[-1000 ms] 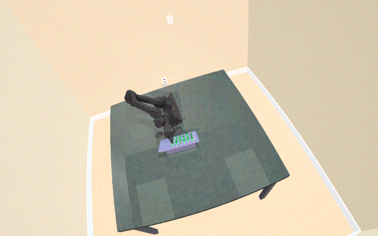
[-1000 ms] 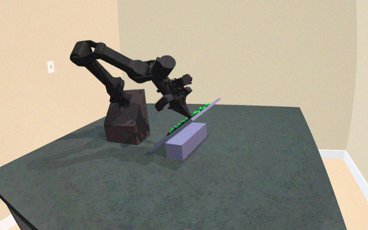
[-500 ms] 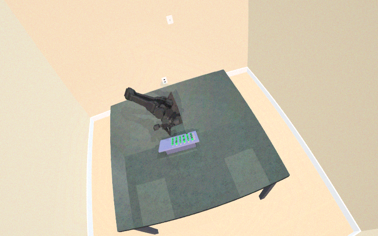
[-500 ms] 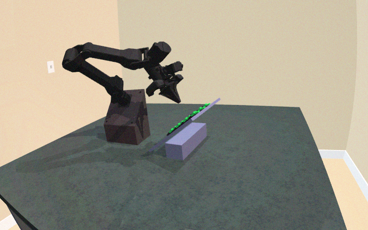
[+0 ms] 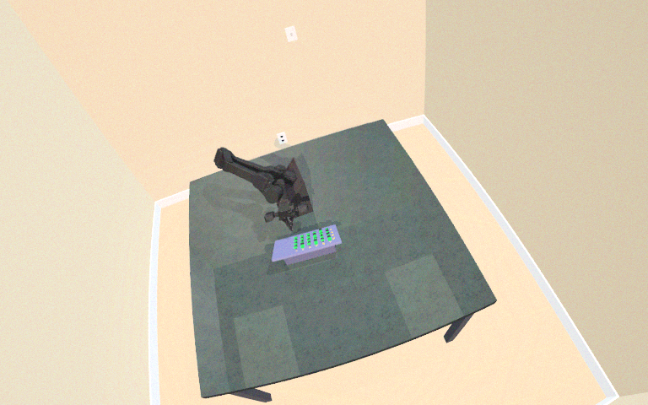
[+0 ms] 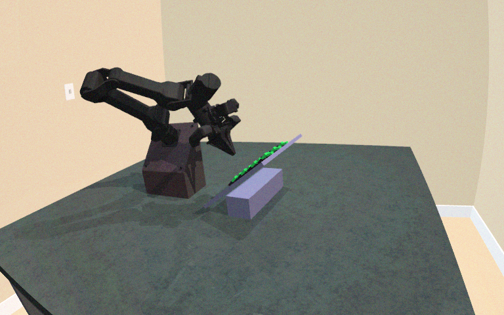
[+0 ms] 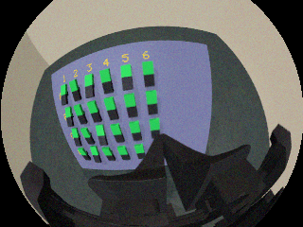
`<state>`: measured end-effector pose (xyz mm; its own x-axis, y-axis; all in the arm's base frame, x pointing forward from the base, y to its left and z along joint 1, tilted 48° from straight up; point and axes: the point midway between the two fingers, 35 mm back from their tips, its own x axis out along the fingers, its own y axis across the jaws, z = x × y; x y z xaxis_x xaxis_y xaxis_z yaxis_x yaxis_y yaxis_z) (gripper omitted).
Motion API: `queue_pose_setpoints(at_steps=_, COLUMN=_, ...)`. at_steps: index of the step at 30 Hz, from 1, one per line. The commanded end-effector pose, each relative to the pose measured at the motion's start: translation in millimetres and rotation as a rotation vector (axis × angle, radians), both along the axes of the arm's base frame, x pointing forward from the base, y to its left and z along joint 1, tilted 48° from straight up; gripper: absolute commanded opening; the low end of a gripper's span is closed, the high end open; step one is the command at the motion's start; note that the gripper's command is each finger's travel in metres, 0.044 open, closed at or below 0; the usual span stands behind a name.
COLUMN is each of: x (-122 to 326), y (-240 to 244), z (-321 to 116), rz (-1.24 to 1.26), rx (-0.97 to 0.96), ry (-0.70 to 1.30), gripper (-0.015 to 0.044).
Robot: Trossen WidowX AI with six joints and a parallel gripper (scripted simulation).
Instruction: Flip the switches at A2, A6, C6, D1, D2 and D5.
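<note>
The lavender panel is tilted and carries rows of green-and-black rocker switches. In the wrist view, switch A2 and switch A6 are in the far row. Switch C6 shows just beyond the fingertips. Switch D1, switch D2 and switch D5 are in the near row; D6 is hidden behind the fingers. Which end of each is raised is hard to tell. My gripper is shut and empty, raised off the panel on the arm's side.
A lavender block stands under the panel. The arm's brown base stands behind the gripper on the dark green table. The panel's right part has no switches.
</note>
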<state>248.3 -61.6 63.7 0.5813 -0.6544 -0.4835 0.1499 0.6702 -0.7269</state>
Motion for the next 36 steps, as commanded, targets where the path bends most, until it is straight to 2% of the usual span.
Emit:
queue_pose_setpoints(at_steps=1, x=7.4, y=-15.8, z=-13.2, rz=-0.011, rx=-0.005, ry=0.025, gripper=0.0000)
queue_pose_setpoints(at_steps=36, x=21.9, y=-32.9, z=-25.5, rz=-0.012, rx=-0.007, ry=0.025, gripper=0.0000)
